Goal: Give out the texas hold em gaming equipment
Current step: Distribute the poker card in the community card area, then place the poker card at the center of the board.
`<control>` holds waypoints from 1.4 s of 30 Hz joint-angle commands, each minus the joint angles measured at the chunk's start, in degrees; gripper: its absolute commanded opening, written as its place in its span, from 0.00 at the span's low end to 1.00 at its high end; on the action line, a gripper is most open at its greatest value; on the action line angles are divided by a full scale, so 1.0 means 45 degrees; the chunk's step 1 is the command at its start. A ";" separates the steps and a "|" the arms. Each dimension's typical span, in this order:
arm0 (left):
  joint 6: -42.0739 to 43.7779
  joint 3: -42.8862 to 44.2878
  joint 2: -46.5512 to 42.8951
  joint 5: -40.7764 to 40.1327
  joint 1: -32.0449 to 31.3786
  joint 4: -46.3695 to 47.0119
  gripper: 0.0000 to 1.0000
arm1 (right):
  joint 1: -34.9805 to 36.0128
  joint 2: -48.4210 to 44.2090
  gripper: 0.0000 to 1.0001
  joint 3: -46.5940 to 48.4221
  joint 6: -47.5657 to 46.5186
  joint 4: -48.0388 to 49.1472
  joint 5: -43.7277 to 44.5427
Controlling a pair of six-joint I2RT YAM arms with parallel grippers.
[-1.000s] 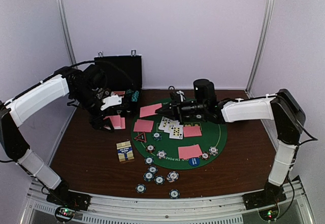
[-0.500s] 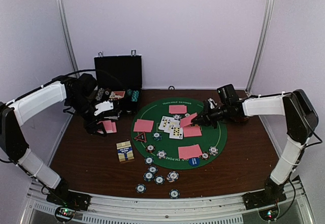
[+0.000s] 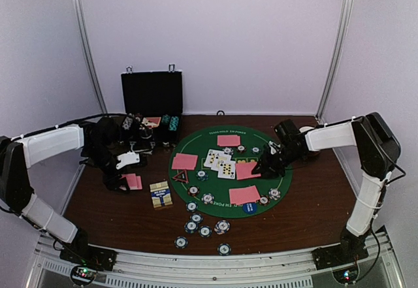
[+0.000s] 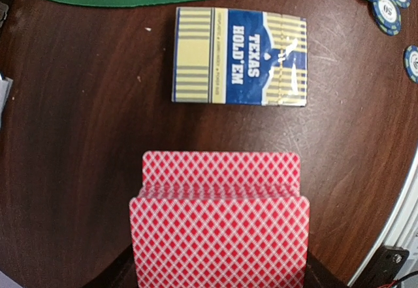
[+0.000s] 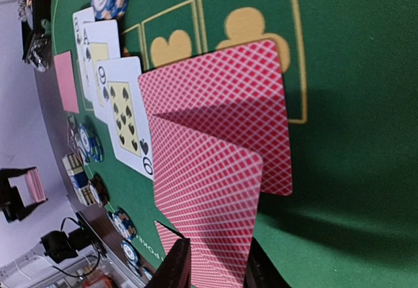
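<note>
Left gripper [image 4: 219,276] is clamped across the deck [image 4: 219,229], glossy red diamond-patterned backs slightly stepped. Straight ahead of it runs a strip of bare dark wood table [image 4: 72,144], then the striped yellow-and-blue card box [image 4: 238,56] lying flat. Round striped chips [image 4: 385,4] sit ahead-right, and the pale metal rail [image 4: 401,209] marks the table edge close on the right.

Right gripper [image 5: 215,272] hovers low over the green felt mat [image 5: 353,118]. A red-backed card [image 5: 209,196] has its near end between the jaws, tilted, shadowing a second card [image 5: 228,92] flat just ahead. Pinched or loose, can't tell. Face-up cards [image 5: 124,112] overlap to its left; open felt to its right.
</note>
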 commanded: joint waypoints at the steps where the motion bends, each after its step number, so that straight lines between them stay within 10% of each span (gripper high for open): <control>1: 0.0418 -0.0706 -0.0140 -0.0045 0.0071 0.1220 0.00 | -0.0014 -0.0404 0.44 0.0214 -0.0557 -0.0710 0.0963; 12: 0.0582 -0.1840 0.0607 0.0166 0.0025 0.2519 0.00 | 0.0113 -0.2120 0.86 0.0748 -0.0589 -0.1739 0.1516; 22: 0.0718 -0.2419 0.0906 0.0419 -0.0435 0.2784 0.55 | 0.0182 -0.3097 1.00 0.1146 -0.0787 -0.2741 0.2252; 25: 0.0612 -0.2491 0.0887 0.0270 -0.0494 0.2924 0.96 | 0.0182 -0.3421 1.00 0.1277 -0.0790 -0.2931 0.2365; 42: -0.2037 0.0830 -0.0494 -0.0880 0.0171 0.2626 0.98 | 0.0157 -0.6664 1.00 0.1453 -0.2720 -0.4925 0.8906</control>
